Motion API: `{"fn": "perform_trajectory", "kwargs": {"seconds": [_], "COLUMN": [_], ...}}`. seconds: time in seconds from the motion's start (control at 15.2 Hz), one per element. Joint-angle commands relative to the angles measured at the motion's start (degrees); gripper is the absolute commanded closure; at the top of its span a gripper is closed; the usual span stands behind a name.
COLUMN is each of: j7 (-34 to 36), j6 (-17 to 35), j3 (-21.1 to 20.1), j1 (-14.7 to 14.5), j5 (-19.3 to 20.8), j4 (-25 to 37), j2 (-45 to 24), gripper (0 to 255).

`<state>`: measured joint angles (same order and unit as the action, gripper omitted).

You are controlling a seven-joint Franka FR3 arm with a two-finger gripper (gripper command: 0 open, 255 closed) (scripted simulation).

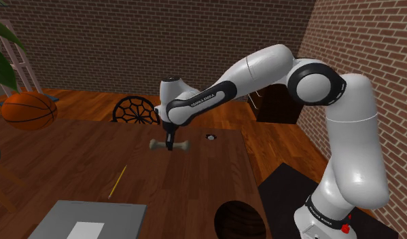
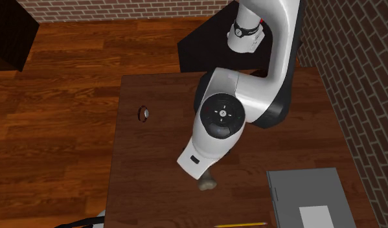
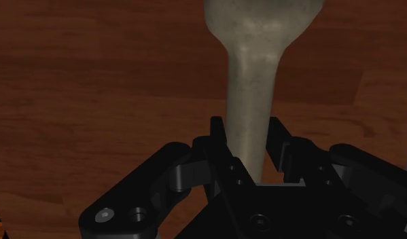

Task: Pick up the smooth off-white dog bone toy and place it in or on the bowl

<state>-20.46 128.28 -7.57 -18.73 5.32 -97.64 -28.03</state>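
Dog bone toy (image 1: 156, 144), a pale off-white thing with knobbly ends, is caught across its narrow shaft by the black end effector (image 1: 170, 143), which points straight down over the middle of the dark wooden bench (image 1: 73, 163). From the hand's own camera the two fingers (image 3: 219, 136) press against either side of the shaft, so the toy is firmly grasped, with one rounded end reaching out past the fingertips. Whether it rests on the wood or hangs just above it I cannot tell. The bowl (image 1: 239, 221), dark brown, sits at the bench's near edge close to the stand, well apart from the toy. A yellow pencil (image 1: 117, 182) lies between the toy and a flat grey box (image 1: 86, 218). A basketball (image 1: 28, 110) sits off at the shoulder view's left
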Motion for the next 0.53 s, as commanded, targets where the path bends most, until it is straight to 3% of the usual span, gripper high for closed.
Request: {"fn": "perform_trajectory", "kwargs": {"seconds": [0.0, 0.07, 0.46], "j7": [-0.1, -0.1, 2.6], "j6": [-1.2, -1.4, 4.8], "j3": [-0.1, -0.1, -1.4], "j1": [0.1, 0.1, -0.9], "j5": [-0.1, -0.2, -1.0], "j4": [0.6, 0.7, -17.3], "j2": [0.6, 0.8, 12.5], "gripper": [255, 255, 255]}}
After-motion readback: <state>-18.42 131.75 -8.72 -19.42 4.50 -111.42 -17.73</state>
